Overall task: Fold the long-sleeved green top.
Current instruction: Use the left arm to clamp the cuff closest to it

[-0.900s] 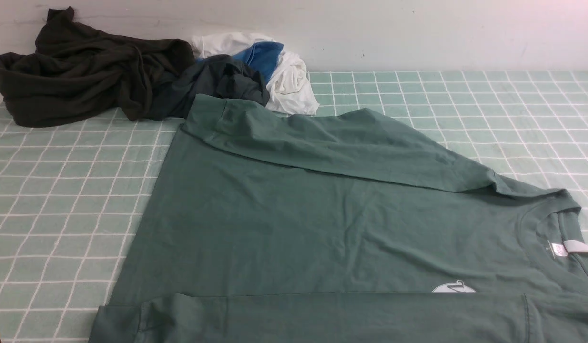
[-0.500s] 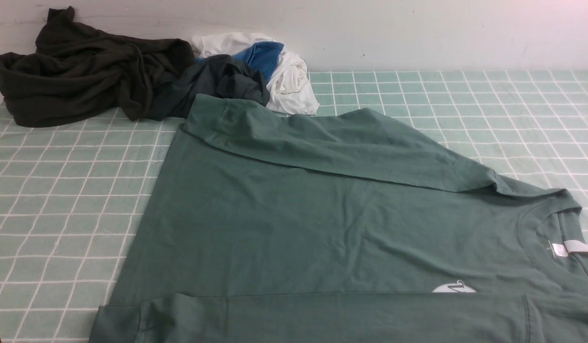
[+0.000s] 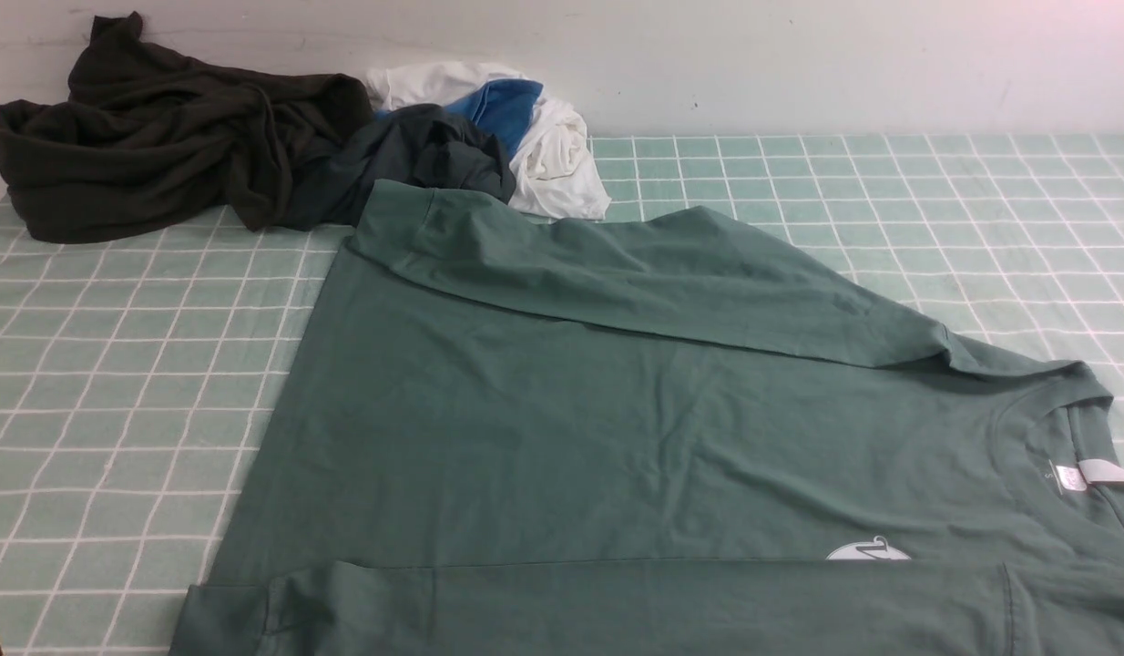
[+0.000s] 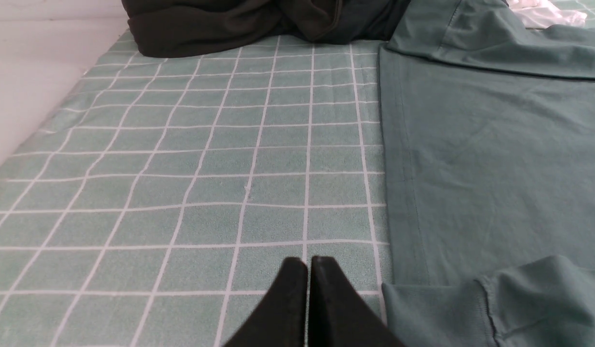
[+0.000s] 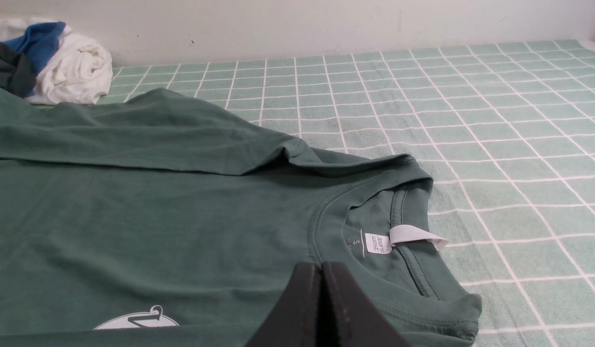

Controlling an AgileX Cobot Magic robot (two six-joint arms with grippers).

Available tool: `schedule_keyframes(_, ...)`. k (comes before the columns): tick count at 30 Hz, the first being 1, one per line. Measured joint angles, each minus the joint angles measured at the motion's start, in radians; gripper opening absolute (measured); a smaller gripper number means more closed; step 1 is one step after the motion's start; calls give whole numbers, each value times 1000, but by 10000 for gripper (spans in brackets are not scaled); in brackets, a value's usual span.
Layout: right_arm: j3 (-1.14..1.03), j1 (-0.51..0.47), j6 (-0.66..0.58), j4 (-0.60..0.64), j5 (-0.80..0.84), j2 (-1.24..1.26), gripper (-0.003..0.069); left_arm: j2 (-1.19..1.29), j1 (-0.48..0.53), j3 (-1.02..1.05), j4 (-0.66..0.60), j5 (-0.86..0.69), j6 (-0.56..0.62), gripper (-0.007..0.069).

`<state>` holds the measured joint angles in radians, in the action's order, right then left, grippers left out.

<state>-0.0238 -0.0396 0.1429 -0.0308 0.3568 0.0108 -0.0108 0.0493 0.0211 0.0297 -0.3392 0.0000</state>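
The left claw [image 4: 307, 264] is clenched, its two black fingers pressed flat together with nothing between them, poised over the mint-green white-checked tablecloth [image 4: 191, 159] just beside the ribbed cuff [image 4: 437, 313] of a folded-in sleeve. The right claw [image 5: 321, 266] is likewise clenched and empty, its black fingers meeting above the chest of the large sage-green long-sleeved jersey top [image 5: 157, 212], near the crew collar and its white neck label [image 5: 415, 235]. Reading the table in the front view as a clock face with six o'clock nearest the robot, the top [image 3: 617, 428] lies flat across the middle and runs out toward five o'clock. Its neck points to about four o'clock and its hem to about eight. The far sleeve [image 3: 635, 273] is folded over the body, ending near eleven o'clock. The near sleeve [image 3: 617, 606] is laid along the six o'clock edge, partly covering the small white hanger logo [image 3: 867, 549]. At ten to eleven o'clock a crumpled dark olive-brown garment [image 3: 152, 155], a very dark green-black garment [image 3: 416, 155] and a bunched white cloth [image 3: 553, 155] with a blue piece [image 3: 503, 105] are heaped against the pale wall [image 3: 799, 64]. The green-black one touches the far sleeve's cuff.
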Motion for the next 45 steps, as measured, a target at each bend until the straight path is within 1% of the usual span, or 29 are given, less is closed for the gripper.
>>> schedule_keyframes(37,0,0,-8,3,0,0,-18,0,0,0,-1,2,0,-3)
schedule_keyframes(40,0,0,-8,3,0,0,-18,0,0,1,-40,12,-15,-3)
schedule_keyframes(43,0,0,-8,4,0,0,-18,0,0,7,-130,39,-49,-3)
schedule_keyframes(44,0,0,-8,4,0,0,-18,0,0,7,-138,41,-53,-3)
schedule_keyframes(45,0,0,-8,4,0,0,-18,0,0,8,-213,58,-83,-3)
